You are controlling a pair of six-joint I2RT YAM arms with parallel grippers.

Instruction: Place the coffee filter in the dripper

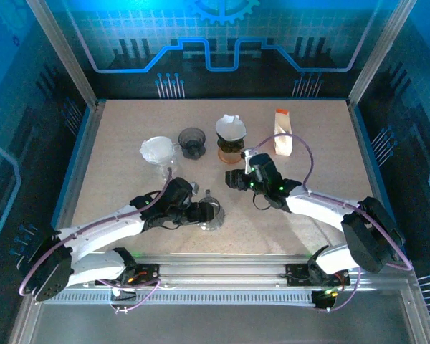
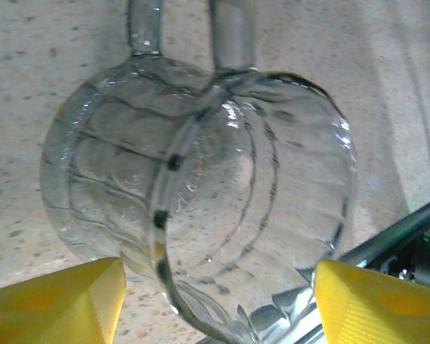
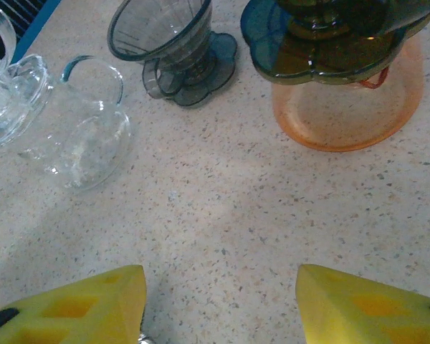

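Top external view: filter in the dripper, right hand empty

Nearest you, the left hand has its yellow fingers on either side of a ribbed glass cup on the counter. You cannot tell whether it is pinching the glass or only flanking it.

A little farther in, your right hand is released and holds nothing, with bare counter between its spread fingers. Just beyond it stands the amber server with the dripper on top. From above, the white coffee filter shows inside that dripper's cone. Left of the server are an empty grey dripper and a clear glass jug. A paper packet stands to the server's right.

The placing step looks done, or nearly so. Whether the paper sits flush against the cone is too small to judge. Your next move is to the empty grey dripper: take the right hand there and close it without brushing the server, which would likely tip or slide easily. If the filter turns out crooked, come in from above and touch only the paper's rim, lightly.
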